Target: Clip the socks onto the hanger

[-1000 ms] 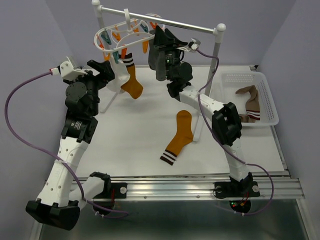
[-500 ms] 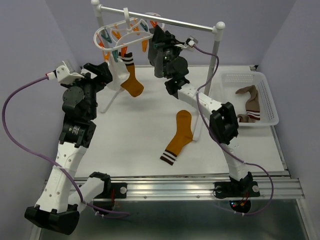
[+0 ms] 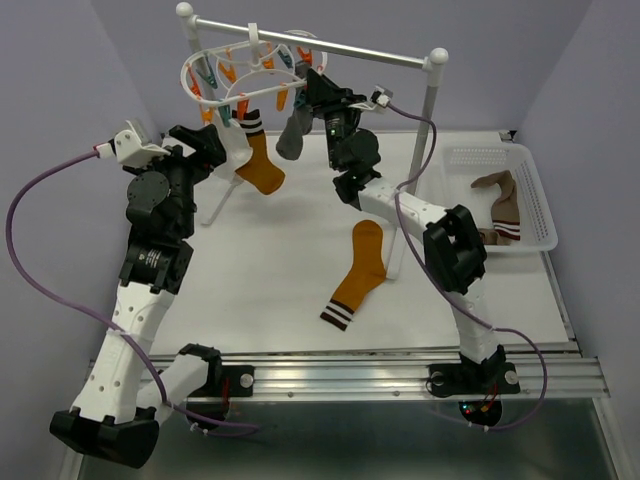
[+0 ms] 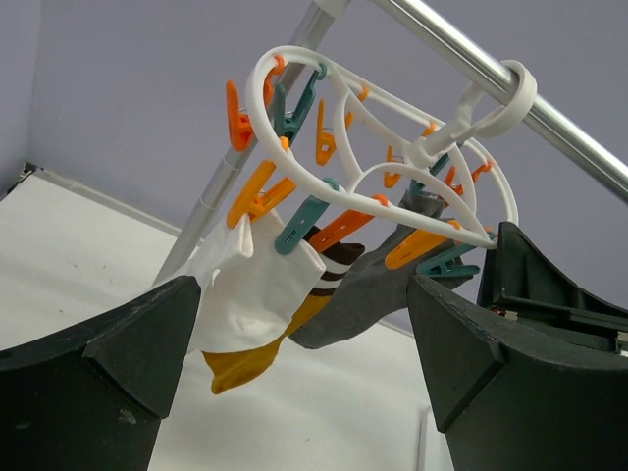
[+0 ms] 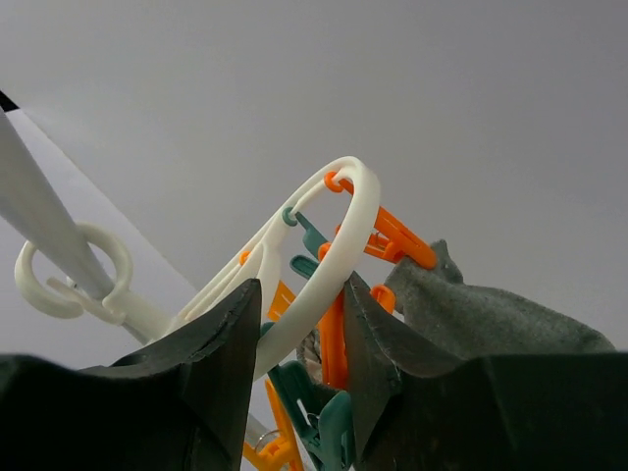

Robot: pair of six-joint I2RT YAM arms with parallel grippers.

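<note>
left gripper (image 4: 304, 314), spread wide and empty, sits just left of the hanger (image 4: 294, 51). right gripper (image 5: 294, 314) jaws stand narrow around its right rim and an orange clip (image 5: 334, 343); grip unconfirmed. squeezing that clip could drop the grey sock (image 5: 491, 314) beneath.

I'm in a robot lab cell, not a home: my arm bases (image 3: 470, 380) are bolted to an aluminium rail (image 3: 340, 372) at the near edge of a white surface (image 3: 270, 290), boxed in by bare lilac walls (image 3: 130, 60). Purple cables (image 3: 50, 172) loop off my wrists. The laundry is only props: a hanger (image 4: 423, 153), a metal stand (image 3: 370, 48) and a basket (image 3: 480, 155).
</note>
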